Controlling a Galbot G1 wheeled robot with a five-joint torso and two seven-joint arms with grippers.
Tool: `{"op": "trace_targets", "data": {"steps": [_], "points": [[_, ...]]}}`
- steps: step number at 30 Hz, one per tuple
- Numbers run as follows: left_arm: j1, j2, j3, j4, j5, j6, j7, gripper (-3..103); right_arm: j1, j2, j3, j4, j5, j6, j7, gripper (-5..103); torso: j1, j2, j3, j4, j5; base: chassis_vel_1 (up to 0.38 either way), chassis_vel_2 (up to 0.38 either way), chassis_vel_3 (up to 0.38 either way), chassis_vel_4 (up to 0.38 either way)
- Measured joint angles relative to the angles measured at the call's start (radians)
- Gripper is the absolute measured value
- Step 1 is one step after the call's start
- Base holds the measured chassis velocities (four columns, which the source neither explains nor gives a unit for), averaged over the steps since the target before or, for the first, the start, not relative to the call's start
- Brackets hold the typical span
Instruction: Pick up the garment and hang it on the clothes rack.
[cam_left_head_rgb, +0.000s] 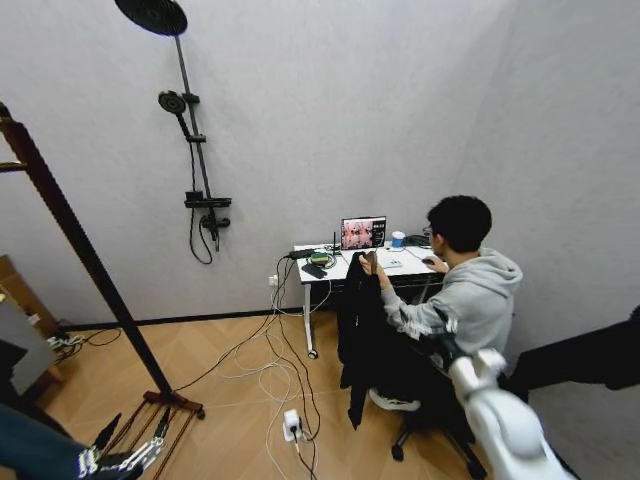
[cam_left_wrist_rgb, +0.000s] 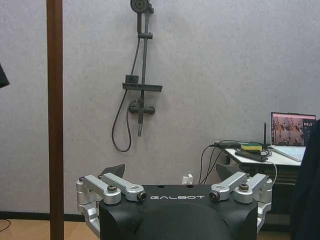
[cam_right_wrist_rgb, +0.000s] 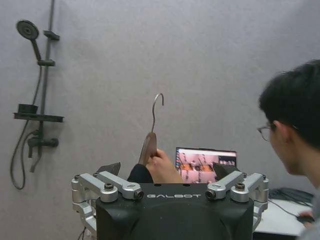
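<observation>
A person's hand (cam_left_head_rgb: 368, 267) holds the black garment (cam_left_head_rgb: 362, 335) up on a hanger (cam_right_wrist_rgb: 150, 140) at 5 o'clock from the surface (cam_left_head_rgb: 330, 266). Both end effectors, left (cam_left_wrist_rgb: 170, 175) and right (cam_right_wrist_rgb: 167, 172), stand apart, empty. The clothes rack (cam_left_head_rgb: 85, 255) stands at 9 o'clock.

Test lab mocked up as a home room: plain grey walls, wood-pattern floor. Shower set (cam_left_head_rgb: 195, 150) bolted to bare wall upper left, no plumbing basin. White desk (cam_left_head_rgb: 345, 268) at centre with laptop (cam_left_head_rgb: 363, 233), cables (cam_left_head_rgb: 265, 375) trailing to a power strip (cam_left_head_rgb: 292, 424) on the floor, lower centre.
</observation>
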Motion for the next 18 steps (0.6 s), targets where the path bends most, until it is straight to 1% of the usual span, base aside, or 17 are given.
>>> {"op": "trace_targets", "data": {"steps": [1,2,5,6,7,8,9,11,12,13,15,16,18], "points": [[0.0,0.0,0.0,0.0,0.0,0.0,0.0,100,0.035,-0.019,-0.014,-0.039,0.008,0.005,-0.022,100,0.0,0.0,0.0,0.0,-0.0001,0.088,-0.062,-0.015,0.087],[0.0,0.0,0.0,0.0,0.0,0.0,0.0,100,0.035,-0.019,-0.014,-0.039,0.008,0.005,-0.022,100,0.0,0.0,0.0,0.0,-0.0001,0.088,-0.062,-0.015,0.087],[0.0,0.0,0.0,0.0,0.0,0.0,0.0,100,0.189,-0.069,-0.094,-0.199,0.052,0.017,-0.11,100,0.001,0.0,0.0,-0.0009,0.0005,0.0,0.0,0.0,0.0],[0.0,0.0,0.0,0.0,0.0,0.0,0.0,100,0.189,-0.069,-0.094,-0.199,0.052,0.017,-0.11,100,0.001,0.0,0.0,-0.0009,0.0005,0.0,0.0,0.0,0.0],[0.0,0.0,0.0,0.0,0.0,0.0,0.001,100,0.249,-0.076,-0.131,-0.252,0.068,0.026,-0.121,100,0.001,0.0,0.0,-0.0008,0.0002,0.0,0.0,0.0,0.0],[0.0,0.0,0.0,0.0,0.0,0.0,0.0,100,0.313,-0.078,-0.175,-0.312,0.074,0.051,-0.131,100,0.001,-0.001,0.0,-0.0007,-0.0001,0.0,0.0,0.0,0.0],[0.0,0.0,0.0,0.0,0.0,0.0,0.0,100,0.313,-0.078,-0.175,-0.312,0.074,0.051,-0.131,100,0.001,-0.001,0.0,-0.0007,-0.0001,0.0,0.0,0.0,0.0],[0.0,0.0,0.0,0.0,0.0,0.0,0.0,100,0.403,-0.069,-0.238,-0.392,0.061,0.083,-0.158,100,0.002,-0.001,0.0,-0.0002,0.0002,0.0,0.0,0.0,0.0],[0.0,0.0,0.0,0.0,0.0,0.0,0.0,100,0.403,-0.069,-0.238,-0.392,0.061,0.083,-0.158,100,0.002,-0.001,0.0,-0.0002,0.0002,0.0,0.0,0.0,0.0],[0.0,0.0,0.0,0.0,0.0,0.0,0.0,100,0.438,-0.062,-0.268,-0.419,0.054,0.084,-0.161,100,0.002,-0.001,0.0,-0.0003,0.0,0.0,0.0,0.0,0.0],[0.0,0.0,0.0,0.0,0.0,0.0,0.0,100,0.506,-0.041,-0.336,-0.478,0.038,0.078,-0.141,100,0.001,-0.001,0.0,-0.0005,-0.0001,0.0,0.0,0.0,0.0],[0.0,0.0,0.0,0.0,0.0,0.0,0.0,100,0.506,-0.041,-0.336,-0.478,0.038,0.078,-0.141,100,0.001,-0.001,0.0,-0.0005,-0.0001,0.0,0.0,0.0,0.0],[0.0,0.0,0.0,0.0,0.0,0.0,0.0,100,0.55,-0.016,-0.372,-0.525,0.005,0.077,-0.126,100,0.001,-0.001,0.0,-0.0006,0.0001,0.0,0.0,0.0,0.0]]}}
